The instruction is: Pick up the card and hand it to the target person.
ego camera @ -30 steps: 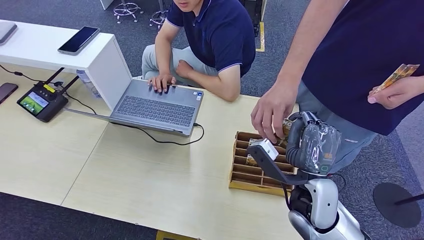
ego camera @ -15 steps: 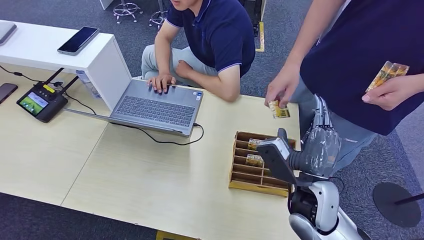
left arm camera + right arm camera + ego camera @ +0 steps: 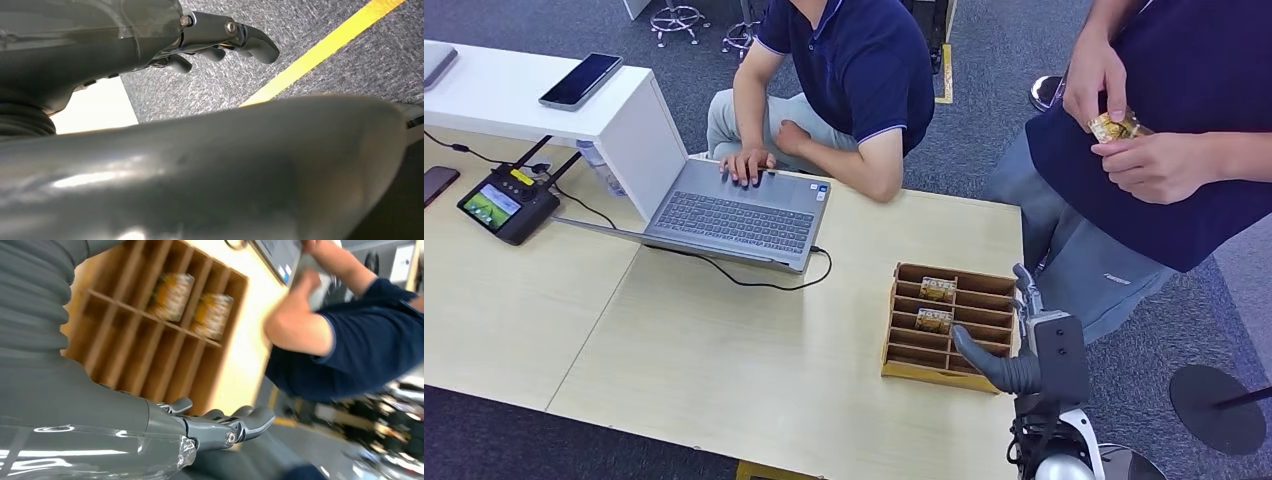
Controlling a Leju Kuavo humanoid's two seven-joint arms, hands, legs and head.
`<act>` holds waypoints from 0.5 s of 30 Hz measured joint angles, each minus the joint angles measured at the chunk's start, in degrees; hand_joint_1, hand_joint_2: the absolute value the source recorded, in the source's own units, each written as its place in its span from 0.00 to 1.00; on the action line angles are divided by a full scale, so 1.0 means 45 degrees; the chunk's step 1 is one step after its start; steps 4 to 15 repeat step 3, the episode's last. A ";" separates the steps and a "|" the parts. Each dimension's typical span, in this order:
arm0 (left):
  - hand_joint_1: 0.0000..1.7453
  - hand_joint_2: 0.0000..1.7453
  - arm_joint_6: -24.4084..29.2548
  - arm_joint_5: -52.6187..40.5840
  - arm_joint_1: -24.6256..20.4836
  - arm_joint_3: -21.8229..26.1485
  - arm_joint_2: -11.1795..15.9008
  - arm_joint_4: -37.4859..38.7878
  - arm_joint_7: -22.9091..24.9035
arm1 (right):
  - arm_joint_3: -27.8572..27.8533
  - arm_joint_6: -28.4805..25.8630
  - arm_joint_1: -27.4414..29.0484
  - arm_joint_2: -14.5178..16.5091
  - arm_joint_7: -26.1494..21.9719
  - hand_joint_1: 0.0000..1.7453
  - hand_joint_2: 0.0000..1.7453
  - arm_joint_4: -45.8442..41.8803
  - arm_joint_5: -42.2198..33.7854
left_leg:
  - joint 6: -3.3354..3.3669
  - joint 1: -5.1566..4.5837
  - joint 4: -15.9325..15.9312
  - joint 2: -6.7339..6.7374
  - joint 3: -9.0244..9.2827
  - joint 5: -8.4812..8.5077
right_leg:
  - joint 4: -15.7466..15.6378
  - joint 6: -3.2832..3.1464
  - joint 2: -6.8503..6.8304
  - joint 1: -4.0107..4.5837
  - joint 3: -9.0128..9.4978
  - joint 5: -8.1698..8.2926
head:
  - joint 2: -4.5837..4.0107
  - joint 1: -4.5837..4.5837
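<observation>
The standing person [image 3: 1124, 150] holds the card [image 3: 1114, 127], so the handover looks done; the right hand [image 3: 1024, 350] hangs empty beside the tray [image 3: 904, 372], fingers [image 3: 250, 417] apart.

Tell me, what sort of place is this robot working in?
Probably an office or lab workspace: a light wooden table holds an open laptop that a seated person types on, a slotted card rack stands nearby, and grey carpet covers the floor.

Likely an office or lab. A laptop [image 3: 734, 213] sits on a pale desk [image 3: 724, 360]. Grey carpet [image 3: 984, 100] carries yellow floor tape [image 3: 946, 60].
</observation>
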 joint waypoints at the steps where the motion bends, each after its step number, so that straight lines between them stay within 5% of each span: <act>1: 0.00 0.00 0.0015 0.0002 0.0008 0.0001 0.0009 0.0002 0.0000 | -0.0073 0.0190 0.0184 -0.0069 -0.0234 0.00 1.00 0.0018 -0.0505 | 0.0000 0.0000 0.0000 0.0000 0.0000 0.0000 | 0.0000 0.0000 0.0000 0.0000 0.0000 0.0000 | 0.0000 0.0000; 15: 0.00 0.00 0.0038 0.0004 0.0021 0.0002 0.0026 0.0004 0.0002 | -0.0162 0.0399 0.0440 -0.0170 -0.0488 0.00 1.00 0.0048 -0.1033 | 0.0000 0.0000 0.0000 0.0000 0.0000 0.0000 | 0.0000 0.0000 0.0000 0.0000 0.0000 0.0000 | 0.0000 0.0002</act>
